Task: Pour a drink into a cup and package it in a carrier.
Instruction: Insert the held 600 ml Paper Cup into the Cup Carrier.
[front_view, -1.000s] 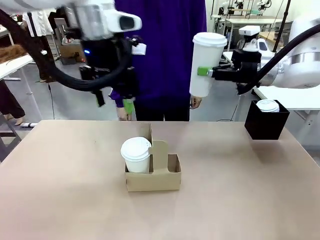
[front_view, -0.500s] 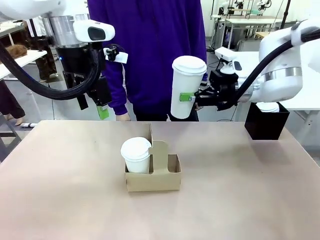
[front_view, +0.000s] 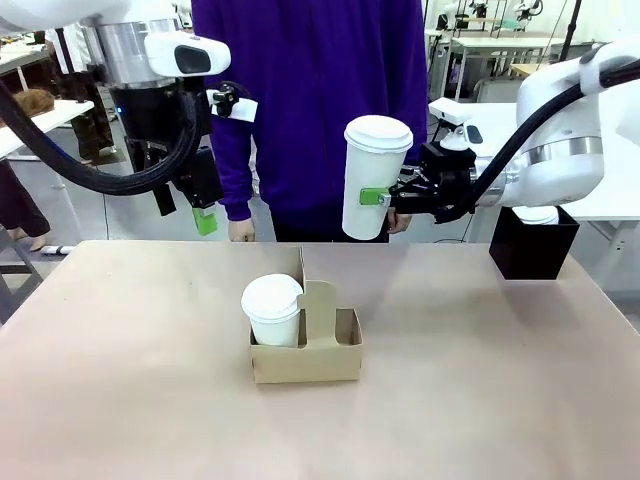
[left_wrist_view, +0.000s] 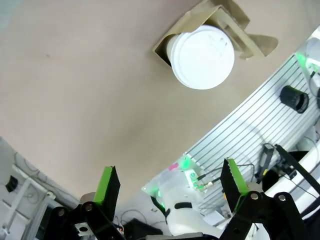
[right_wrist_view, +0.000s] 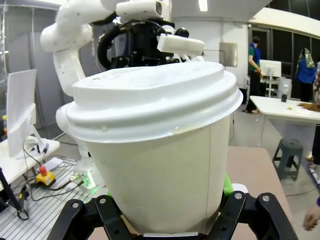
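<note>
Carrier: the carrier (front_view: 305, 362) sits near the middle of the table (front_view: 480, 400). It is matte brown cardboard, boxy, with a tall flat handle tab (front_view: 318, 303) between its two pockets.
Seated cup: a white paper cup (front_view: 271, 300) with a round plastic lid stands upright in the pocket at 9 o'clock of the tab.
Empty pocket: the pocket (front_view: 346, 327) at 3 o'clock of the tab is vacant.
Step in hand: my judgement is that the second cup is being brought over for packing.
Held cup: a tall, tapered, lidded white cup (front_view: 374, 175) hangs in the air toward 1 o'clock from the carrier, close to upright. Its wall is smooth, with a ridged lid rim.
Right gripper: the right gripper (front_view: 372, 197) is clamped across the held cup's lower wall.
Next move: the cup likely needs to travel toward 7 o'clock until it is over the vacant pocket. It then goes straight down, clear of the tab, before release.
Left gripper: the left gripper (front_view: 195, 205) hangs toward 11 o'clock from the carrier. Its fingers (left_wrist_view: 107, 184) are spread, with nothing between them.
Black box: a square black box (front_view: 532, 255) sits at 2 o'clock with another lidded cup (front_view: 536, 211) in it.
Person: a person (front_view: 310, 90) in a purple top stands at 12 o'clock.
</note>
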